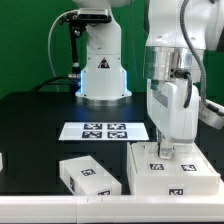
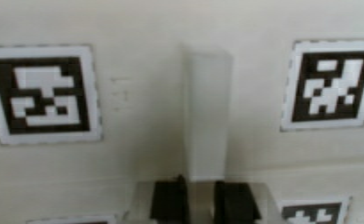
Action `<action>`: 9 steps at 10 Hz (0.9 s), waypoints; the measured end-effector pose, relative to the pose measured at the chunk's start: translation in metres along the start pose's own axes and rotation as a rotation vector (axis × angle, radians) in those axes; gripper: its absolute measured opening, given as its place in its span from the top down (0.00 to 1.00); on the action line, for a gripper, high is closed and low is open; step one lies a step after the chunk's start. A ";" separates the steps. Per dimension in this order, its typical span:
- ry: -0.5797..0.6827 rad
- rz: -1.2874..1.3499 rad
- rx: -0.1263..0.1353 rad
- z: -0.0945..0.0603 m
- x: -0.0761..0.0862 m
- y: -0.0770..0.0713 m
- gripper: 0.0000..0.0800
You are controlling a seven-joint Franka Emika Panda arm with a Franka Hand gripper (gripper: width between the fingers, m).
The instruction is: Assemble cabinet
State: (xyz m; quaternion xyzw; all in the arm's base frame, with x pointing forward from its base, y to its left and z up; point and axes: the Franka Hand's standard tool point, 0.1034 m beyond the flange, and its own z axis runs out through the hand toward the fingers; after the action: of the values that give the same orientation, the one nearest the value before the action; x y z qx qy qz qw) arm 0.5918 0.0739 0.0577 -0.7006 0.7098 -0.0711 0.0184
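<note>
The cabinet (image 1: pixel 176 176), a large white box with tags, lies on the black table at the exterior view's front right. My gripper (image 1: pixel 163 152) reaches straight down onto its top. In the wrist view the gripper (image 2: pixel 204 192) has its two black pads (image 2: pixel 166 200) close on either side of a thin white upright wall (image 2: pixel 211 100) of the cabinet. The jaws look shut on that wall. Cabinet faces with black-and-white tags (image 2: pixel 46 95) lie on both sides of the wall.
A smaller white tagged block (image 1: pixel 90 176) lies to the exterior view's left of the cabinet. The marker board (image 1: pixel 105 130) lies flat behind them. The robot base (image 1: pixel 100 70) stands at the back. A white piece shows at the left edge (image 1: pixel 3 160).
</note>
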 end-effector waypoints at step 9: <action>0.017 -0.020 0.011 -0.003 0.001 -0.004 0.20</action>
State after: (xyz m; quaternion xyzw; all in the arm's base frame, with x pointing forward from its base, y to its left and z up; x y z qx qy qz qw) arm 0.5950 0.0727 0.0614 -0.7068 0.7026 -0.0811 0.0155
